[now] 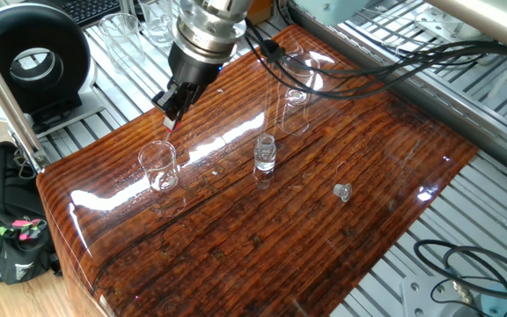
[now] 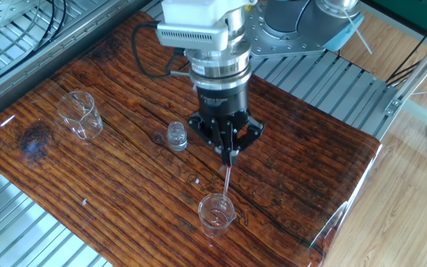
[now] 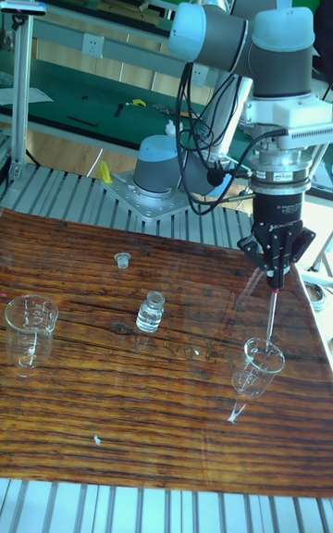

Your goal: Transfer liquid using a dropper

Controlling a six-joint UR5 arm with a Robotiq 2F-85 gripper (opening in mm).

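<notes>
Wooden table [image 2: 124,178], broad, glossy and dark-grained, stood on a ribbed metal frame. UR5 arm [image 3: 222,29], grey and light blue, rose from its base at twelve o'clock of the table in the tall fixed view and reached over the three o'clock side. Gripper [image 2: 228,150] pointed down at a slant, fingers clenched on the red bulb of the dropper [image 3: 271,316]. Dropper hung at a slant, its thin clear tube running down toward the small beaker [image 2: 216,213], tip at or just inside the rim; whether it touched the glass could not be told. Small beaker stood toward the table's three o'clock side in the tall fixed view, directly under the gripper. Second beaker [image 3: 28,329], similar in size, stood well apart at nine o'clock of that view. Small glass vial [image 3: 150,311], uncapped, stood between the two beakers, nearer the table's middle. Small stopper [image 3: 120,260] lay apart at eleven o'clock of the vial. Liquid could not be made out in dropper or small beaker. Second beaker showed in one fixed view at one o'clock of the vial.
</notes>
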